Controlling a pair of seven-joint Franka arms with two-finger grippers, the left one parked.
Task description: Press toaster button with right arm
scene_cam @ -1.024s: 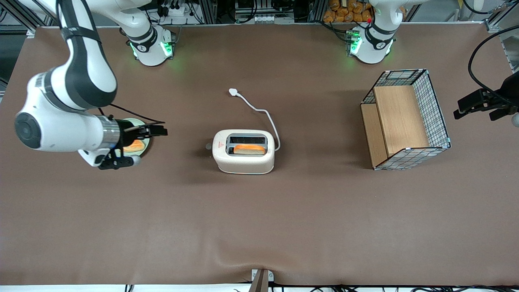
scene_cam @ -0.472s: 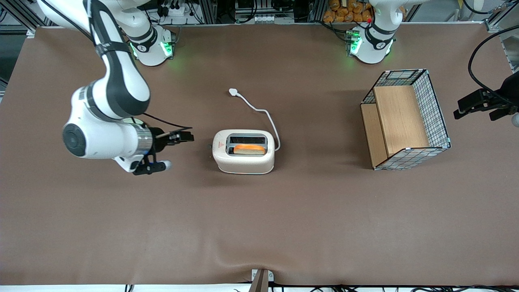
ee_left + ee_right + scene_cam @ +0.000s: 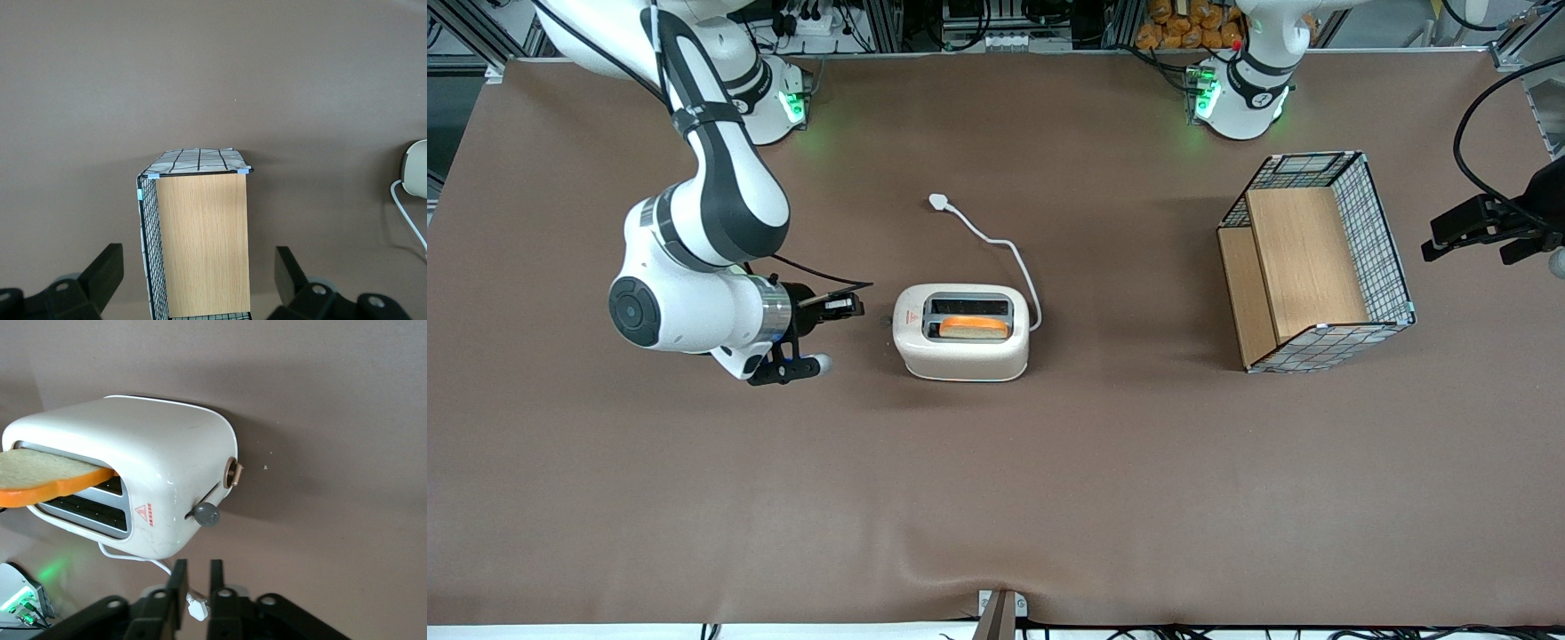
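Observation:
The white two-slot toaster (image 3: pixel 960 336) stands mid-table with a slice of toast (image 3: pixel 973 328) in the slot nearer the front camera. The toaster button (image 3: pixel 207 514), a small dark-grey knob, sticks out of its narrow end facing the working arm; in the front view (image 3: pixel 887 319) it barely shows. The right arm (image 3: pixel 694 267) reaches well above the table. Its gripper (image 3: pixel 852 308) is level with that narrow end, a short gap from the button and not touching it. The fingers (image 3: pixel 179 577) stand a narrow gap apart with nothing between them.
A round brass-rimmed dial (image 3: pixel 232 473) sits beside the button on the same end. The white plug (image 3: pixel 938 202) and cord lie farther from the front camera than the toaster. A wire basket with wooden boards (image 3: pixel 1316 258) stands toward the parked arm's end.
The right arm has swung from the working arm's end of the table toward the toaster. Its gripper now sits close to the toaster's narrow end. The toaster has not moved.

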